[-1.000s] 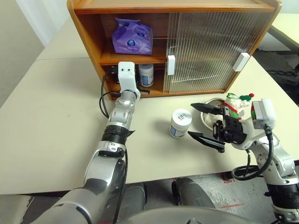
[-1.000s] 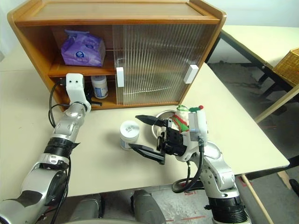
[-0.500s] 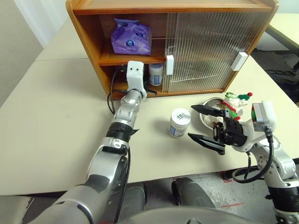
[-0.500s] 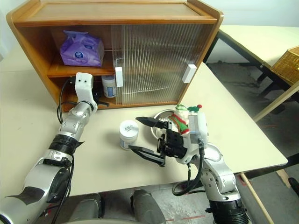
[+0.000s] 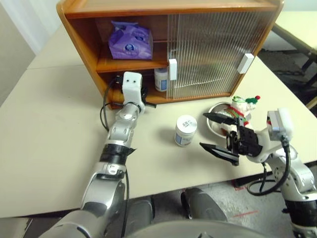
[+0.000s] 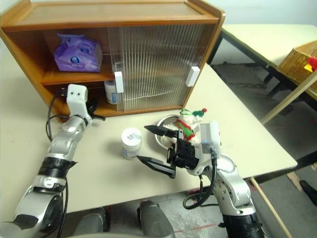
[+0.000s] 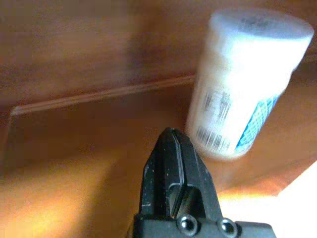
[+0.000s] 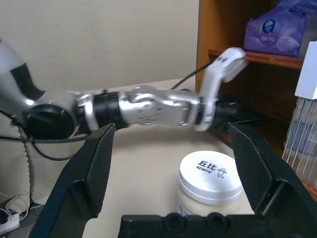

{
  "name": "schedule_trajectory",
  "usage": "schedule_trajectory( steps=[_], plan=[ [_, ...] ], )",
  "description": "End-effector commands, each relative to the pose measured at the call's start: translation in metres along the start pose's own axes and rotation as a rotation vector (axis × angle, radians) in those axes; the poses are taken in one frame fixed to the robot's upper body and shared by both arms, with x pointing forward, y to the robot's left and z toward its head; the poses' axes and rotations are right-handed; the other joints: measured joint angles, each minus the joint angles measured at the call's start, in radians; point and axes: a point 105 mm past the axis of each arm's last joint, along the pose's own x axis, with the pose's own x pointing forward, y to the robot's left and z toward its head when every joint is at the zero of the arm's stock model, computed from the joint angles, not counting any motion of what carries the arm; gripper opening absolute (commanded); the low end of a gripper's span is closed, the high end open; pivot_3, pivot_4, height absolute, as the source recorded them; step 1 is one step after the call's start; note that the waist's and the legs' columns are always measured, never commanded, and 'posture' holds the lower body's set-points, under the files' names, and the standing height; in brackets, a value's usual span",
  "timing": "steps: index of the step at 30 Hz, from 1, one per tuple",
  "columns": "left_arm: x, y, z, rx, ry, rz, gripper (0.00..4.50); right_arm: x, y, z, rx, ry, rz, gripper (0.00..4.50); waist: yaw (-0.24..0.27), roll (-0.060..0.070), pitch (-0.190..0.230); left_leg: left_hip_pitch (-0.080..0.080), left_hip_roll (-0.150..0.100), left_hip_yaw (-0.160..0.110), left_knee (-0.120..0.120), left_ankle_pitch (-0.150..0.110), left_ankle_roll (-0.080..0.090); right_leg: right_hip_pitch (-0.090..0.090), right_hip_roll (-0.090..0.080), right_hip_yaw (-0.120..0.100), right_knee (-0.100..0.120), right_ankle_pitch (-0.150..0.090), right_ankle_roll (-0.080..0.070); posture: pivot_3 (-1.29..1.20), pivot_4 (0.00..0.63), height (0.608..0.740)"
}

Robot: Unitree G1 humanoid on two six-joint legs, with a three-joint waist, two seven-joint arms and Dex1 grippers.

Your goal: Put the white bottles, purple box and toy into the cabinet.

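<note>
Cream-coloured table point(image 5: 54, 129) carries the large orange-brown wooden cabinet point(image 5: 89, 47) with two ribbed translucent sliding doors; its left part stands uncovered. On the upper shelf lies the soft lavender-purple tissue pack point(image 5: 130, 40). On the lower shelf one small white plastic jar with a blue-printed label point(image 5: 160, 78) stands upright, just beside the white handle of the left door. The left gripper point(image 7: 174, 171) is at the mouth of the lower shelf, its two black fingers pressed together and holding nothing; the jar is near its tip but apart from it. The second white jar with a round printed lid point(image 5: 185, 130) stands on the table in front of the cabinet. The right gripper point(image 5: 218, 135) hangs to the right of this jar with its fingers spread wide, empty, and pointing toward the jar. Behind this gripper a round steel bowl point(image 5: 215, 110) rests on the table, and the fluffy white plush toy with a red-and-green scarf point(image 5: 242, 105) is at the bowl; I cannot tell if it sits inside.
</note>
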Motion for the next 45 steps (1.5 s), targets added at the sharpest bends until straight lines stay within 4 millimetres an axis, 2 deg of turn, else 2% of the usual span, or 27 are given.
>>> schedule_trajectory(
  steps=[1,2,5,7,12,16,17,23,26,33,37,45],
  plan=[
    [-0.025,-0.007,0.008,-0.007,-0.055,-0.163,0.03,-0.007,-0.005,0.001,0.009,0.017,-0.027,4.50,0.001,0.000,0.000,0.000,0.000,0.000,0.000,0.000,0.000,0.000,0.000,0.000,0.000,0.000,-0.001,-0.17,0.070,0.740],
    [-0.033,-0.009,0.011,-0.001,-0.077,-0.219,0.03,-0.008,-0.006,0.001,0.015,0.019,-0.028,4.50,0.002,0.000,0.000,-0.001,0.000,0.000,0.000,0.000,0.000,-0.001,0.000,0.000,0.000,0.001,-0.004,-0.16,0.074,0.740],
    [-0.056,-0.010,0.012,0.029,-0.104,-0.384,0.57,-0.012,-0.007,0.001,0.019,0.039,-0.012,4.50,0.013,0.000,0.000,-0.001,0.000,-0.002,0.000,-0.002,-0.002,-0.001,0.000,0.000,0.000,0.002,-0.007,-0.15,0.076,0.740],
    [-0.066,-0.007,0.012,0.025,-0.111,-0.449,1.19,-0.013,-0.008,0.002,0.018,0.039,-0.011,4.50,0.022,0.000,0.000,0.000,0.001,-0.005,-0.001,-0.003,-0.003,-0.002,0.000,0.000,0.000,0.002,-0.009,-0.14,0.077,0.740],
    [-0.090,0.002,-0.002,0.184,-0.065,-0.637,2.95,-0.016,-0.007,0.003,0.037,0.057,0.029,4.50,0.031,0.001,0.000,-0.001,0.005,-0.013,-0.001,-0.005,-0.005,-0.007,-0.002,0.003,0.001,0.006,-0.015,-0.14,0.080,0.740],
    [-0.109,-0.022,-0.011,0.153,-0.018,-0.871,4.32,-0.021,-0.008,0.006,0.040,0.066,0.051,4.50,0.036,0.003,-0.002,-0.001,0.006,-0.014,-0.002,-0.005,-0.005,-0.013,-0.006,0.002,0.001,0.005,-0.017,-0.14,0.082,0.740],
    [-0.111,-0.031,-0.014,0.154,-0.008,-0.930,4.46,-0.022,-0.009,0.006,0.038,0.067,0.049,4.50,0.037,0.004,-0.002,-0.002,0.007,-0.014,-0.002,-0.005,-0.005,-0.014,-0.007,0.002,0.001,0.005,-0.017,-0.14,0.083,0.740],
    [-0.109,-0.062,-0.024,0.164,0.019,-1.065,4.46,-0.021,-0.007,0.005,0.038,0.071,0.046,4.50,0.040,0.009,-0.006,-0.020,0.011,-0.013,0.000,-0.005,-0.004,-0.026,-0.009,0.002,0.003,0.007,-0.017,-0.15,0.084,0.740],
    [-0.105,-0.077,-0.027,0.136,0.031,-1.110,4.46,-0.020,-0.005,0.005,0.038,0.074,0.043,4.50,0.039,0.010,-0.007,-0.020,0.012,-0.012,-0.001,-0.005,-0.004,-0.027,-0.009,0.002,0.003,0.007,-0.016,-0.16,0.084,0.740],
    [-0.104,-0.101,-0.039,0.106,0.085,-1.212,4.46,-0.025,-0.006,0.001,0.037,0.120,0.015,4.50,0.033,0.011,-0.007,-0.020,0.012,-0.011,-0.001,-0.005,-0.004,-0.026,-0.008,0.003,0.003,0.008,-0.014,-0.18,0.087,0.740],
    [-0.098,-0.108,-0.043,0.116,0.079,-1.205,4.46,-0.027,-0.003,0.001,0.043,0.124,0.013,4.50,0.029,0.011,-0.007,-0.020,0.012,-0.011,0.000,-0.004,-0.003,-0.026,-0.009,0.003,0.003,0.008,-0.013,-0.19,0.089,0.740],
    [-0.090,-0.125,-0.051,0.027,0.054,-1.174,4.46,-0.025,-0.003,0.000,0.048,0.126,0.012,4.50,0.025,0.014,-0.010,-0.020,0.011,-0.011,0.000,-0.004,-0.002,-0.024,-0.009,0.003,0.002,0.008,-0.012,-0.20,0.085,0.740]
  ],
)
